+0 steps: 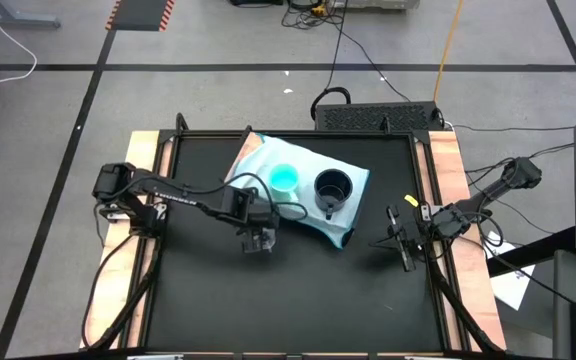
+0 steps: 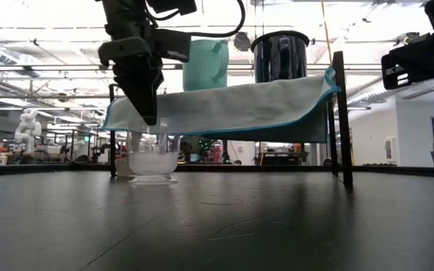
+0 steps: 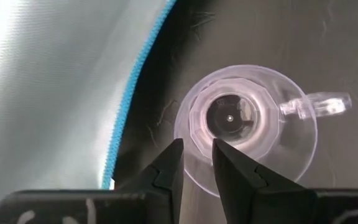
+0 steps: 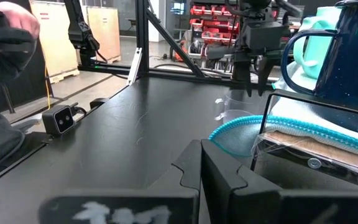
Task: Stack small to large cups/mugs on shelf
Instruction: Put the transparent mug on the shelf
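The tiny clear glass cup [image 3: 244, 124] stands upright on its base on the black tabletop, just off the shelf's near left corner [image 2: 153, 158]. My left gripper [image 3: 197, 155] points straight down over the cup's rim on the side opposite its handle [image 3: 319, 104]. Its fingers are a narrow gap apart, with their tips just above the rim [image 2: 149, 113]. The teal-inside mug [image 1: 284, 178] and the black mug [image 1: 333, 188] stand side by side on the light blue shelf [image 1: 353, 178]. My right gripper [image 1: 406, 252] is shut and empty near the table's right edge.
The shelf is raised on a black frame whose posts [image 2: 343, 113] stand on the table; its cloth hangs over the edge [image 3: 55, 93]. A small camera block [image 4: 59, 118] sits at the table's near edge. A person's dark sleeve [image 4: 2, 93] shows beyond the table.
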